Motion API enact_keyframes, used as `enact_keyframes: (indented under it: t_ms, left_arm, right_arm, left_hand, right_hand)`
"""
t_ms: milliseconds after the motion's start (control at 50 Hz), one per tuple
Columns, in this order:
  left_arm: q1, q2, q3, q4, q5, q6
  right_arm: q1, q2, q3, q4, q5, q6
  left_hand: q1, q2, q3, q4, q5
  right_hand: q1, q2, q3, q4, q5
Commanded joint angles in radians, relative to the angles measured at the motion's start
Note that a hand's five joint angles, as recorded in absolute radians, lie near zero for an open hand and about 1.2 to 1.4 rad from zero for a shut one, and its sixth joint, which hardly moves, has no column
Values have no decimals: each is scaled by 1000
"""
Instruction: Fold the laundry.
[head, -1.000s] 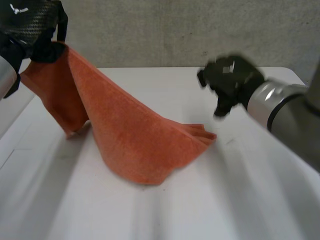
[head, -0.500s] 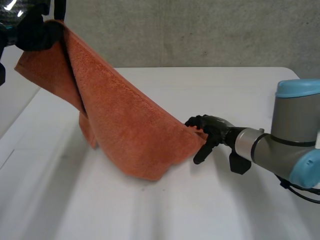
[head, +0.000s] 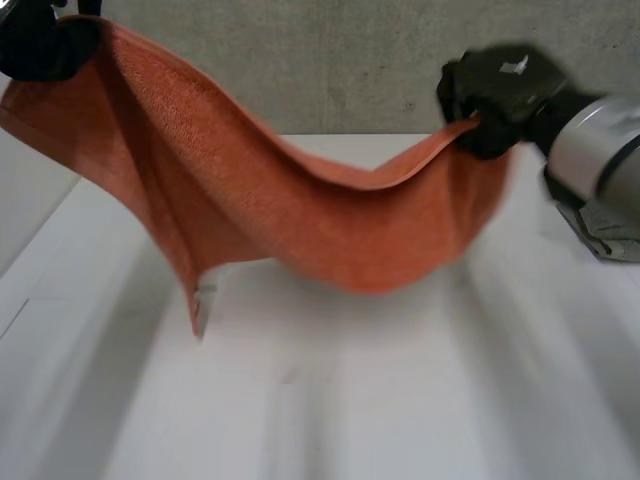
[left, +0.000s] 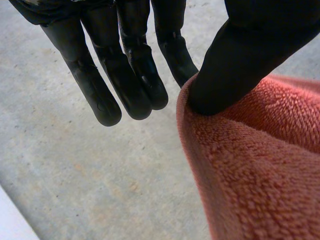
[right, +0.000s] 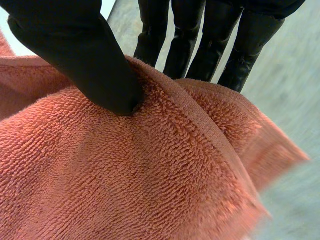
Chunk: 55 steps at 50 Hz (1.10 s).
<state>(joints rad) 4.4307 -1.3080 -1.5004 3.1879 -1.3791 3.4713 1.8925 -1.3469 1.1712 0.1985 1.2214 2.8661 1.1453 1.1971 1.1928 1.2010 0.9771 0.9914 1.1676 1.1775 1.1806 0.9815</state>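
An orange towel (head: 300, 210) hangs in a sagging span above the white table (head: 400, 400). My left hand (head: 40, 45) holds one top corner high at the far left. In the left wrist view its thumb (left: 240, 60) pinches the towel's hem (left: 260, 175), with the other fingers (left: 100, 95) straight beside it. My right hand (head: 495, 90) holds the opposite corner up at the right. There the thumb (right: 85, 55) presses the towel (right: 125, 175) against the fingers (right: 200, 45) behind it. A loose lower corner (head: 196, 315) dangles down to just above the table.
A grey concrete wall (head: 330, 60) stands behind the table. The table's left edge (head: 40, 235) runs below my left hand. Bare tabletop lies under and in front of the towel.
My right hand came down to the towel's corner on the table, closed on it and lifted it up to the right. The left hand rose a little, and the towel now hangs between both hands.
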Motion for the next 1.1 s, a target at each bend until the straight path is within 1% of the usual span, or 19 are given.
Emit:
enact_keyframes:
  t_ms: [20,100,160,180,260,340,400,520,540,560,580,600,620,660,720,740,820,960,1100]
  left_arm:
    - [29,-16,-12,0,-12,-1]
    - [19,-54,-46,0,-12,-1]
    - [13,-132,-75,1,-12,-1]
    - [13,-181,-81,1,-12,-1]
    - [10,-327,-67,7,-14,0]
    - [-10,-476,-18,7,-32,0]
    - [-30,-562,23,4,-67,0]
    - [-54,-602,32,10,-103,0]
    - [-56,-603,32,12,-104,-4]
    - [-57,-602,31,15,-104,-6]
    - [-57,-600,29,17,-104,-6]
    - [-57,-599,28,18,-104,-6]
    - [-59,-596,26,23,-104,-8]
    - [-63,-588,25,23,-106,-8]
    - [-76,-582,25,23,-107,-6]
    - [-77,-580,23,23,-107,-6]
    - [-79,-544,19,21,-110,-8]
    - [-80,-468,-18,21,-110,-12]
    - [-88,-412,-55,21,-110,-11]
  right_arm:
    - [-12,-77,-109,269,-6,-296]
    - [-4,-37,-130,369,4,-372]
    - [-3,26,-128,417,6,-418]
    - [-3,78,-122,450,6,-453]
    - [-1,167,-120,487,26,-508]
    - [0,264,-133,484,56,-511]
    - [4,344,-150,457,75,-488]
    - [-4,423,-154,357,76,-390]
    - [-6,425,-154,349,78,-383]
    - [-7,425,-154,342,78,-367]
    - [-9,425,-153,337,78,-358]
    - [-10,417,-150,328,76,-329]
    - [-12,414,-150,325,76,-311]
    - [-15,407,-150,314,76,-265]
    - [-38,367,-131,291,72,-144]
    - [-61,330,-116,282,66,-72]
    - [-105,224,-53,260,47,74]
    - [-141,146,73,266,21,168]
    - [-162,-7,290,259,30,208]
  left_hand:
    - [251,199,203,195,245]
    - [251,199,203,195,245]
    - [251,199,203,195,245]
    - [251,199,203,195,245]
    - [251,199,203,195,245]
    - [251,199,203,195,245]
    - [251,199,203,195,245]
    - [251,199,203,195,245]
    - [251,199,203,195,245]
    - [251,199,203,195,245]
    - [251,199,203,195,245]
    - [251,199,203,195,245]
    - [251,199,203,195,245]
    - [251,199,203,195,245]
    - [251,199,203,195,245]
    - [251,199,203,195,245]
    - [251,199,203,195,245]
    - [251,199,203,195,245]
    - [251,199,203,195,245]
  right_hand:
    - [405,229,219,216,240]
    - [405,229,219,216,240]
    - [405,229,219,216,240]
    - [405,229,219,216,240]
    - [405,229,219,216,240]
    - [405,229,219,216,240]
    - [405,229,219,216,240]
    - [405,229,219,216,240]
    - [278,102,92,89,113]
    - [-43,-219,-229,-232,-208]
    - [-264,-440,-450,-453,-429]
    - [-682,-858,-868,-871,-847]
    - [-785,-961,-971,-974,-950]
    - [-817,-993,-1003,-1006,-981]
    - [-817,-993,-1003,-1006,-981]
    - [-817,-993,-1003,-1006,-981]
    - [-817,-993,-1003,-1006,-981]
    - [-817,-993,-1003,-1006,-981]
    - [-817,-993,-1003,-1006,-981]
